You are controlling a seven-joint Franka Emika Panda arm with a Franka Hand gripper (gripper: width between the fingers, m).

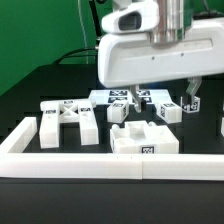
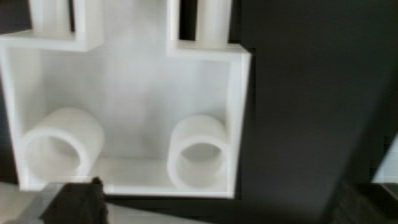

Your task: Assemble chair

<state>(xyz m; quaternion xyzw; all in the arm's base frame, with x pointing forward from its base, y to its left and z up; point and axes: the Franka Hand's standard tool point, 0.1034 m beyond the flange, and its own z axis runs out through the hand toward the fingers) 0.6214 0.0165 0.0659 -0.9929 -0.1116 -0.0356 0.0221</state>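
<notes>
The chair's loose white parts lie on the black table. A cross-braced frame [image 1: 70,122] is at the exterior view's left, a blocky piece [image 1: 143,141] stands in front, and a flat tagged panel [image 1: 113,99] lies behind it. Small tagged pieces [image 1: 167,109] sit under my gripper [image 1: 162,97], which hangs low over them, open and holding nothing. The wrist view shows a white part [image 2: 125,90] with two round sockets and two prongs lying below my gripper [image 2: 228,206]. Only one dark fingertip [image 2: 71,204] shows clearly there.
A long white border wall [image 1: 90,166] runs along the front of the table, with a side arm [image 1: 18,135] at the exterior view's left. Another small tagged piece [image 1: 192,102] lies by the gripper's finger on the exterior view's right. Green backdrop behind.
</notes>
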